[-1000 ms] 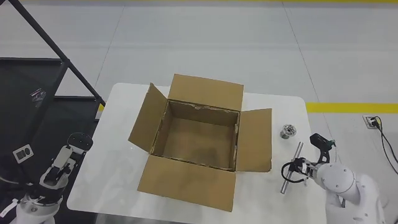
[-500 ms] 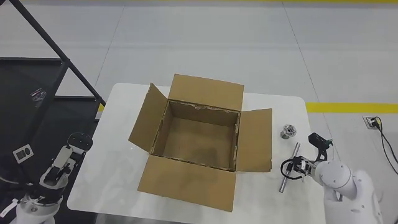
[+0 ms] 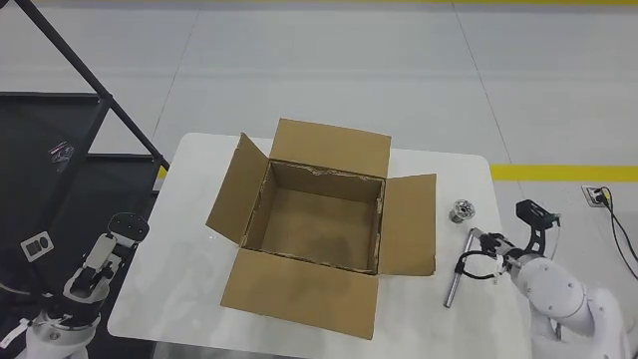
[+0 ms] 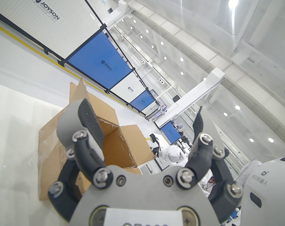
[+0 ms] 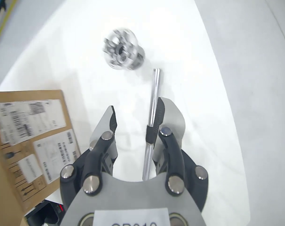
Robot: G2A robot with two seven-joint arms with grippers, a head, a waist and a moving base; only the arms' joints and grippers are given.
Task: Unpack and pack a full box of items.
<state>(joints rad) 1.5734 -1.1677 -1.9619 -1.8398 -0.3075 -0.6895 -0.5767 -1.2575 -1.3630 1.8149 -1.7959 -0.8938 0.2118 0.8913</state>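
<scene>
We hold our right gripper (image 5: 136,105) partly spread above the steel rod (image 5: 154,95), at four o'clock from the open box (image 3: 309,259); our left gripper (image 4: 142,111) is spread too.

bright overhead lamps (image 4: 232,2), metal hub (image 5: 123,49) motion-blurred.

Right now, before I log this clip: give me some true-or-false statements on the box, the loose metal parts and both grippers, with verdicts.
1. The open brown cardboard box holds nothing. True.
2. The right gripper has its fingers shut on the slim silver metal rod. False: the fingers are open, and the rod lies on the white table below them.
3. The round silver metal part sits inside the box. False: it is on the table, outside the box.
4. The left gripper is open and holds nothing. True.
</scene>
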